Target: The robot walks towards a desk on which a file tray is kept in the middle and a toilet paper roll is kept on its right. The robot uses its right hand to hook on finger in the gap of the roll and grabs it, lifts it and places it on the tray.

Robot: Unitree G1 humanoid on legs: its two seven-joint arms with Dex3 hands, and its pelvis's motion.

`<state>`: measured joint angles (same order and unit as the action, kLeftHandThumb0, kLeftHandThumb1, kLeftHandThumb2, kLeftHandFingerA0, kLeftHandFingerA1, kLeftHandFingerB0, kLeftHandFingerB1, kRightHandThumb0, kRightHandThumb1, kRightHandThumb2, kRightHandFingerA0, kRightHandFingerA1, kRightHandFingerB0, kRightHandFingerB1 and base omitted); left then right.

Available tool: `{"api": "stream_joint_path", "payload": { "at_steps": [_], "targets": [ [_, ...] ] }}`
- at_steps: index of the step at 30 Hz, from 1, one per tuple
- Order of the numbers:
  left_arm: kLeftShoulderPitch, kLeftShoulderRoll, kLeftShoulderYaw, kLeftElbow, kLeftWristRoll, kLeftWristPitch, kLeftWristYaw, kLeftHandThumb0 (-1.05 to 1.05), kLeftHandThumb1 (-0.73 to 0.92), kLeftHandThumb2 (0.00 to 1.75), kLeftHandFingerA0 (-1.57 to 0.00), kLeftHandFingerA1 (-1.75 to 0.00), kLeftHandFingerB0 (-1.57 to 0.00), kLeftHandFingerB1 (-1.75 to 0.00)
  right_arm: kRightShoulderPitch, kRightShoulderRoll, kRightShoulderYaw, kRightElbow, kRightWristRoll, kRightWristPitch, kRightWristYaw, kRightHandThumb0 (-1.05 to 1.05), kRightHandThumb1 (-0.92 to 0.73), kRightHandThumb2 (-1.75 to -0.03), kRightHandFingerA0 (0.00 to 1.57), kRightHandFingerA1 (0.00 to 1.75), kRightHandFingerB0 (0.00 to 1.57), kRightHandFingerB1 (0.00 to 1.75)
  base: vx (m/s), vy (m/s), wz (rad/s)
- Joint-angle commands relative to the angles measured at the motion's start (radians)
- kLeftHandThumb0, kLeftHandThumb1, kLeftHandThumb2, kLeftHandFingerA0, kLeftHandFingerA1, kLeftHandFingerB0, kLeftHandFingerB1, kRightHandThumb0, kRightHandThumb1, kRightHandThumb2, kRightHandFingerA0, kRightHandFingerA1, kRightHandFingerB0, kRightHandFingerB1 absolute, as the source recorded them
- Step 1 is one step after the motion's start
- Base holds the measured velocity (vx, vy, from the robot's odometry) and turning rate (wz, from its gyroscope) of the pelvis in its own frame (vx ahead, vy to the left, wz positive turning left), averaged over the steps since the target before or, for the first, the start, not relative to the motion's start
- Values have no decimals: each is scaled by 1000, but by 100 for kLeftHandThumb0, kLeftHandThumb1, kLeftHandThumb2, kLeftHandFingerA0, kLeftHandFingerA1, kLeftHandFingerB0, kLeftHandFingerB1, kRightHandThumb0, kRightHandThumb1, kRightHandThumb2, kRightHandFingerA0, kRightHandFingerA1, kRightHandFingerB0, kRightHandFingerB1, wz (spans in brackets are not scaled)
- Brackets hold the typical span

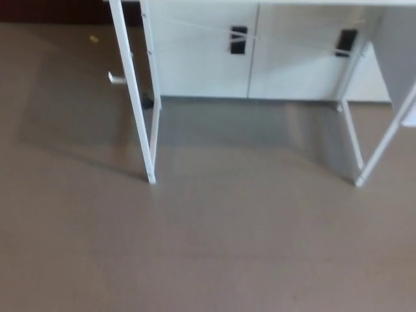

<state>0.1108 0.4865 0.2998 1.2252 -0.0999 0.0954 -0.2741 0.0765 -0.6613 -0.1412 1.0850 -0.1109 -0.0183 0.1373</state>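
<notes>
Most of the head view is grey-brown floor (208, 247), slightly blurred. Along the top edge stands a white cabinet (201, 65) with two doors side by side. Before it stands the desk (133, 97), seen only as thin white legs (359, 153), one pair at picture left and one at right (its top is cut off by the frame). One black handle (238, 39) sits on the left door, a second handle (346, 42) on the right door. A small yellow speck (94, 38) lies on the floor, upper left. The left hand and right hand are both out of frame, so their state cannot be told. The tray and roll are out of view, so their position cannot be told.
</notes>
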Motion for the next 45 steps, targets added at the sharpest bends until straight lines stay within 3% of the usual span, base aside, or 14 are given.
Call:
{"api": "stream_joint_path", "payload": {
  "at_steps": [1,3,6,12,13,23,25,29,30,32,33,34,40,45],
  "targets": [
    [11,-2,1,-20,-8,-18,-12,-83,92,73,-15,-46,-10,-35,-42,-9,35,9,-37,32,-73,-24,-47,-94,3,50,0,46,534,-304,-62],
    [10,0,-2,-28,-4,-16,-9,-37,53,113,0,-52,0,-50,-37,-11,28,-6,-18,37,-40,-24,-48,-94,3,51,0,47,446,-311,78],
    [12,5,-16,-18,10,-37,-12,-84,92,74,-15,-44,-13,-35,-5,7,-37,-67,55,51,-5,-18,-53,-96,3,50,0,47,422,-241,27],
    [14,1,-2,-24,-4,-31,-18,-85,83,117,-10,-53,0,-41,-12,10,-31,-74,26,90,-15,-22,-53,-98,3,51,0,47,433,-2,-8],
    [12,1,-2,-27,-2,-20,-6,-37,53,113,-1,-52,0,-50,-8,8,-20,-81,14,87,-19,-22,-54,-98,3,50,0,47,469,120,-31],
    [6,-11,35,-18,-22,-23,-8,-79,91,73,-14,-47,-10,-35,-8,18,-38,-82,30,24,-38,-29,-52,-59,14,38,18,34,571,210,-27],
    [2,-10,31,-14,-20,-23,-20,-37,55,114,-1,-52,0,-51,-43,9,-33,-85,30,104,-10,-20,-54,-97,3,51,0,47,260,41,1],
    [0,-12,19,-12,-1,-25,-1,-82,91,74,-18,-46,-12,-35,-14,10,-36,-116,31,73,-9,-22,-52,-96,3,51,0,48,278,-49,12],
    [7,-14,11,-16,7,-45,4,-80,92,74,-17,-46,-11,-36,-33,11,-51,-92,51,83,7,-31,-55,-58,8,30,10,29,317,-138,13],
    [19,-15,22,-33,-10,-44,-23,-36,54,114,0,-51,0,-51,-37,32,-99,-83,98,39,22,-14,-61,-100,3,52,0,48,381,-173,-6],
    [18,-15,24,-34,-12,-37,-17,-81,77,107,-10,-51,-7,-44,-41,26,-81,-88,70,48,13,-32,-55,-59,12,37,13,32,342,-175,50],
    [13,-17,31,-32,-18,-27,-9,-80,91,72,-10,-44,-8,-32,-54,10,-30,-96,8,84,-13,-22,-51,-96,3,50,0,47,315,-176,47],
    [16,-21,46,-24,-30,-27,-31,-37,53,113,0,-51,0,-51,-84,7,-36,-57,44,59,15,-16,-60,-100,4,51,0,48,250,-125,-2],
    [28,-15,63,-50,-42,-20,-42,-84,81,115,-8,-52,0,-32,-132,19,-52,46,57,20,29,-25,-54,-67,4,25,5,25,212,2,-15]
  ]
}}
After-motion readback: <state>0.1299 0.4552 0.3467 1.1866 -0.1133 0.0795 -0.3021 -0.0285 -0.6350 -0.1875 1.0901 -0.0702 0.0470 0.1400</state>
